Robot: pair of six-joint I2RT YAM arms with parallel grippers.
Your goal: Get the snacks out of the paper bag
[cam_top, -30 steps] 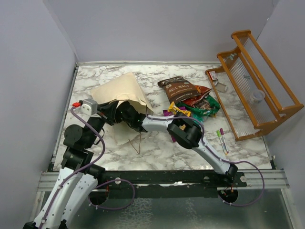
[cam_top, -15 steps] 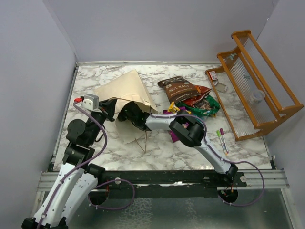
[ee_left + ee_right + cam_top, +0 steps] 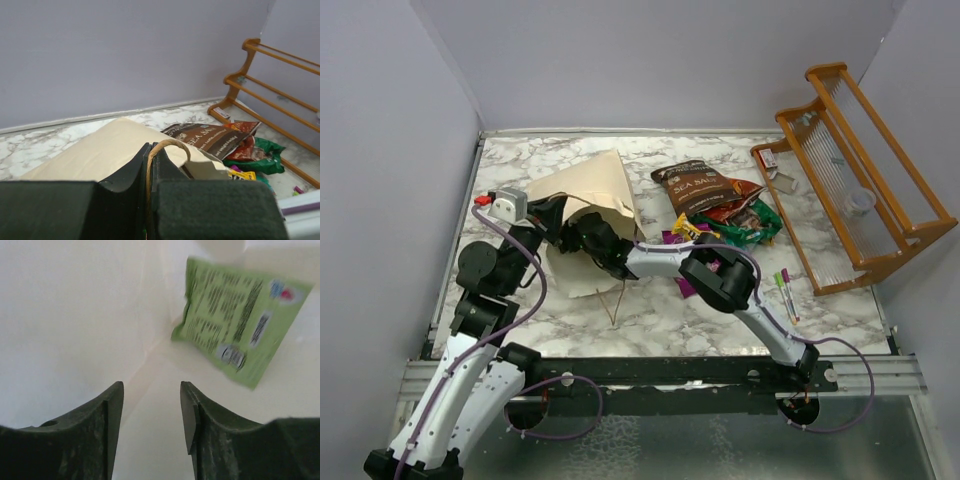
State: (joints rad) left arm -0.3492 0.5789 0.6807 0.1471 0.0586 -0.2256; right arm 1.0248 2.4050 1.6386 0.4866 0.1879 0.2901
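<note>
Since the earlier frame, the tall beige kraft paper bag (image 3: 592, 185) has stayed in much the same place at the left of the table. It is held up by its thin twisted cord handle (image 3: 168, 144), which is pinched between the pressed-together jaws of the left gripper (image 3: 150, 167). This hold appears meant to keep the mouth open and the bag from sliding.

The right gripper (image 3: 151, 407) is pushed inside the bag, jaws spread with nothing between them. A flat light-green printed packet (image 3: 232, 322) is seen lying against the paper just ahead, not yet touched. Snacks already out are heaped to the right of the bag: a large dark-brown "Sea Salt" bag (image 3: 695, 185), an orange-red chip bag (image 3: 738, 205) and crinkly green bags (image 3: 755, 228).

Everything is set on a white, grey-veined marble tabletop (image 3: 720, 325) enclosed by plain lilac-grey walls (image 3: 670, 60). A slatted wooden rack (image 3: 865, 200) is leaned at the right edge.
</note>
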